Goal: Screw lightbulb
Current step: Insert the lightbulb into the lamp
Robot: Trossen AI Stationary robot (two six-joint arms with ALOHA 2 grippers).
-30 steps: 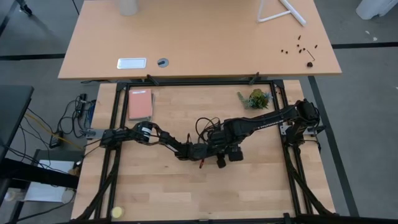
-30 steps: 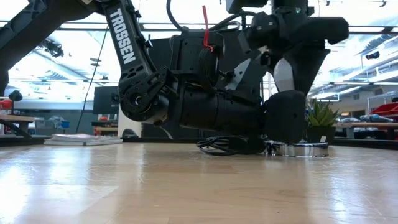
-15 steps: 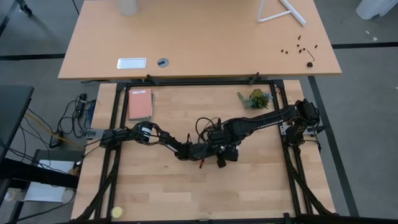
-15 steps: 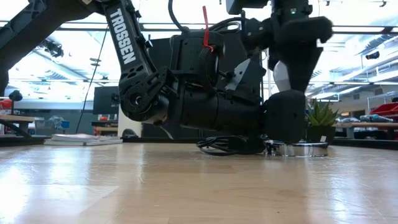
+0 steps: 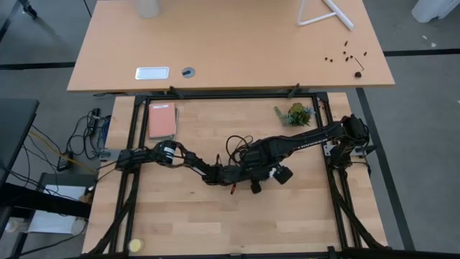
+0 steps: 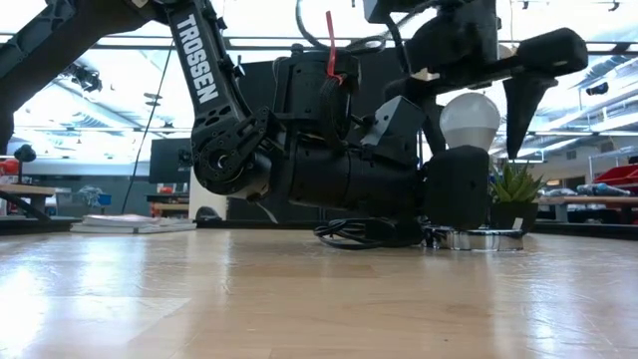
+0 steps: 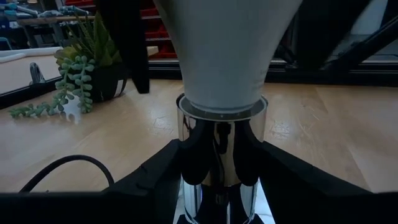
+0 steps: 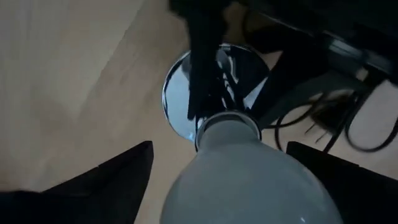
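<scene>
Lightbulb (image 6: 470, 120) seated in socket (image 7: 221, 155); left tool (image 7: 217, 186) steadies socket base; right tool (image 6: 477, 95) splayed open w/ fingers off glass, prob. to regrip.

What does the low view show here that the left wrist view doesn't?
Only the low view: the lightbulb's rounded top, with the right gripper open around it, fingers clear of the glass, and a flat book far off on the table.

Only the left wrist view: the left gripper's dark fingers closed around the socket's silvery neck, just under the bulb's tapered lower part, and trailing succulent stems beside the pot.

Both: the bulb standing upright in the socket, the black cord, the potted plant and the wooden table.
</scene>
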